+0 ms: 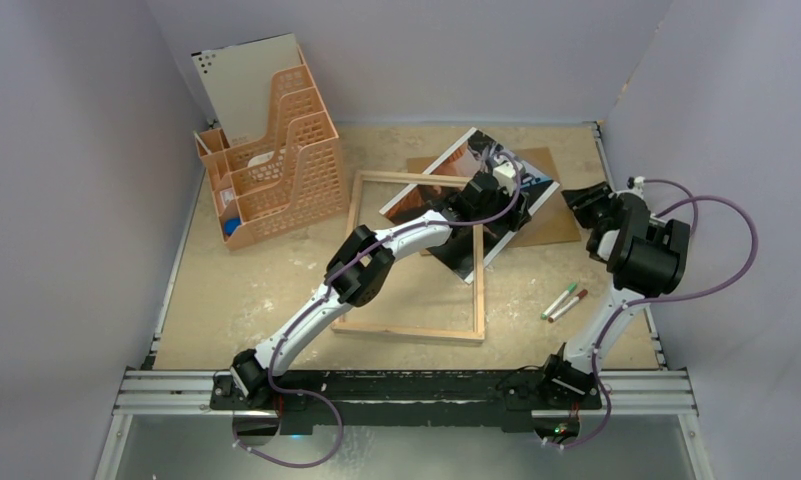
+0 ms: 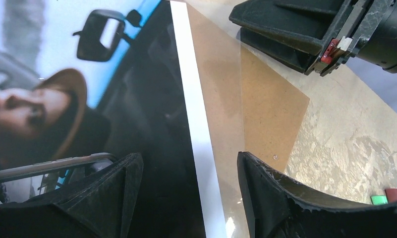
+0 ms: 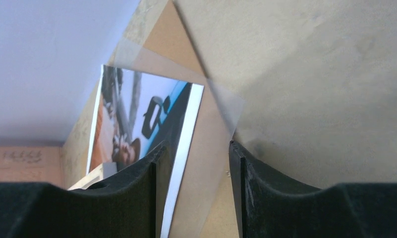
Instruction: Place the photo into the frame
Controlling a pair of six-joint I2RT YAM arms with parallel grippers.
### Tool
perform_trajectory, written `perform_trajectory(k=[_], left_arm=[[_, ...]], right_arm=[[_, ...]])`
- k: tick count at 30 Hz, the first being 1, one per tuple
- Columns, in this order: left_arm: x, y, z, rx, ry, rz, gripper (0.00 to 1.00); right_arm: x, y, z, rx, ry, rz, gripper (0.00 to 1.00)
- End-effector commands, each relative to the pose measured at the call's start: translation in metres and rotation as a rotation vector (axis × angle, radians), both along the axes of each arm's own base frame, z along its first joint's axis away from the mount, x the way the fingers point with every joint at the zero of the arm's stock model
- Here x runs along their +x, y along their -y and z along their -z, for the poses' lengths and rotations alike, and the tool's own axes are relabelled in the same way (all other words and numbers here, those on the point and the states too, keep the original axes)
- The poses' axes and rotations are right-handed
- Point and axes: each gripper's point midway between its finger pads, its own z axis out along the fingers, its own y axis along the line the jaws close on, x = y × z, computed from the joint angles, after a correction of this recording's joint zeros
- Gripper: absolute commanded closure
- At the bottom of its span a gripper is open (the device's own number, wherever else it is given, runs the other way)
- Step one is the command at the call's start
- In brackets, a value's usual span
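Note:
The photo [image 1: 426,195] lies face up and askew under the upper right corner of the frame [image 1: 406,330], which rests flat on the table with its wood rim up. My left gripper [image 1: 488,192] hovers low over the photo. In the left wrist view it is open [image 2: 189,168], and the photo [image 2: 62,109] shows its white edge strip between the fingers. My right gripper [image 1: 586,205] is just right of the photo, open [image 3: 196,163], pointing at the photo [image 3: 137,119] with nothing held.
A brown hardboard sheet [image 1: 551,220] lies under the photo's right side, with a clear film [image 3: 223,106] over part of it. Two markers [image 1: 564,302] lie right of the frame. An orange file rack [image 1: 271,160] stands at the back left.

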Motion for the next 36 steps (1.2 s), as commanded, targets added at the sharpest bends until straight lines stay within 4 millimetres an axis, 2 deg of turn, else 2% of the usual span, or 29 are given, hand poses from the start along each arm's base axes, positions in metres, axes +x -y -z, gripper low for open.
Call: perform_trajectory(k=[1, 4, 6, 8, 9, 12, 15, 18, 20, 23, 26, 31, 36], left_arm=[[-0.025, -0.034, 0.099, 0.213, -0.185, 0.003, 0.28], [-0.028, -0.038, 0.107, 0.231, -0.195, 0.008, 0.3], [-0.03, -0.04, 0.111, 0.241, -0.2, 0.01, 0.3], [-0.03, -0.042, 0.114, 0.252, -0.202, 0.005, 0.3], [-0.03, -0.043, 0.115, 0.254, -0.204, 0.001, 0.3], [-0.03, -0.045, 0.115, 0.254, -0.204, 0.001, 0.31], [-0.031, -0.044, 0.116, 0.254, -0.205, 0.004, 0.31], [-0.031, -0.045, 0.116, 0.256, -0.206, 0.005, 0.31], [-0.032, -0.044, 0.116, 0.255, -0.206, 0.008, 0.31], [-0.032, -0.044, 0.117, 0.254, -0.206, 0.009, 0.31], [-0.031, -0.045, 0.118, 0.256, -0.207, 0.005, 0.31], [-0.029, -0.048, 0.121, 0.263, -0.219, -0.01, 0.31], [-0.027, -0.049, 0.122, 0.259, -0.227, -0.015, 0.32]], right_arm=[[0.012, -0.014, -0.031, 0.058, 0.096, -0.076, 0.51], [0.018, -0.005, -0.025, 0.045, 0.07, -0.042, 0.5], [0.022, 0.006, -0.013, 0.034, 0.007, 0.007, 0.5], [0.017, 0.016, 0.008, 0.05, -0.104, 0.07, 0.49], [0.016, 0.02, 0.012, 0.041, -0.129, 0.092, 0.49], [0.013, 0.027, 0.016, 0.007, -0.152, 0.125, 0.5], [0.013, 0.026, 0.025, 0.023, -0.181, 0.117, 0.5], [0.016, 0.032, 0.024, 0.008, -0.179, 0.144, 0.5], [0.019, 0.029, 0.026, 0.023, -0.18, 0.119, 0.5], [0.025, 0.016, 0.021, 0.05, -0.136, 0.037, 0.51], [0.028, -0.004, 0.002, 0.063, -0.042, -0.078, 0.51], [0.029, -0.018, -0.025, 0.049, 0.05, -0.173, 0.52], [0.027, -0.024, -0.033, 0.032, 0.069, -0.206, 0.54]])
